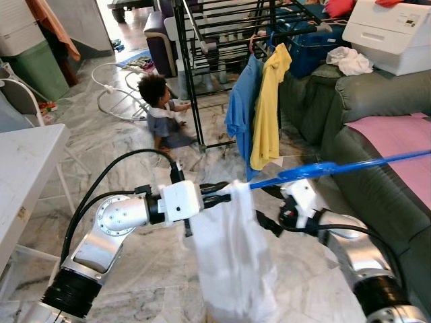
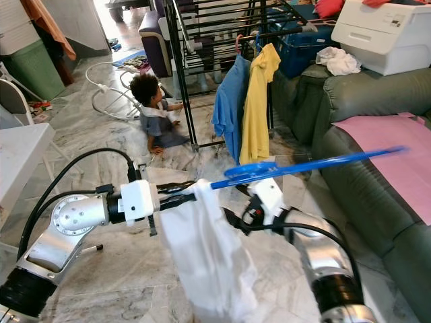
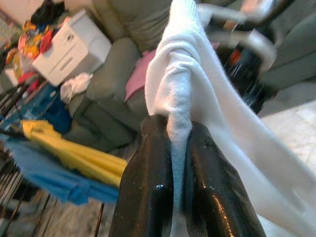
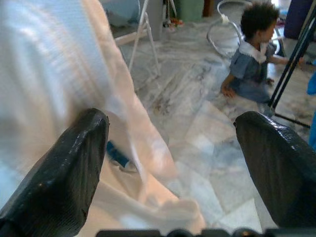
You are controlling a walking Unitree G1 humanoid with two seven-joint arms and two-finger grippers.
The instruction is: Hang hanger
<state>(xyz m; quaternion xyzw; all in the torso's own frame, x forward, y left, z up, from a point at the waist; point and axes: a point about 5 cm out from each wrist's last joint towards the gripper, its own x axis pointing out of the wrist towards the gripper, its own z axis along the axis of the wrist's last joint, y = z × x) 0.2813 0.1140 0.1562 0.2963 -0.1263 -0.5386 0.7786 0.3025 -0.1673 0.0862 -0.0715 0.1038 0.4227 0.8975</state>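
1. While the left gripper (image 1: pixel 225 192) is pinched shut on a fold of the white garment (image 1: pixel 232 259), the cloth hangs straight down from its fingers in the near middle of the scene.
2. The blue hanger (image 1: pixel 337 166) runs from the garment's top out to the right, over the green sofa (image 1: pixel 377 101).
3. The right gripper (image 4: pixel 173 163) sits just right of the garment, fingers spread wide and holding nothing.
4. Judged risk: the hanger appears held only by the left gripper's pinch through the cloth, so it could slide out.
5. A child (image 1: pixel 161 111) sits beside the far drying rack (image 1: pixel 222 40); moving there risks contact.
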